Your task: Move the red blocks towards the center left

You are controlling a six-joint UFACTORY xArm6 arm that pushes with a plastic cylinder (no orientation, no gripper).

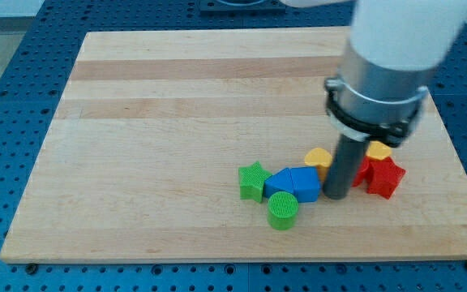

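My tip [336, 197] rests on the board in the lower right part of the view. It stands between the blue block pair [293, 184] on its left and the red blocks on its right. A red star block [385, 178] lies right of the rod. A second red block [362, 170] shows only as a sliver between the rod and the star. A yellow block [319, 158] sits just left of the rod, and another yellow block [378, 150] lies behind the red ones, partly hidden by the arm.
A green star block [252, 180] lies left of the blue blocks. A green cylinder [282, 211] sits below them. The wooden board [177, 122] lies on a blue perforated table [6, 81]. The arm's white and grey body [387, 65] covers the upper right.
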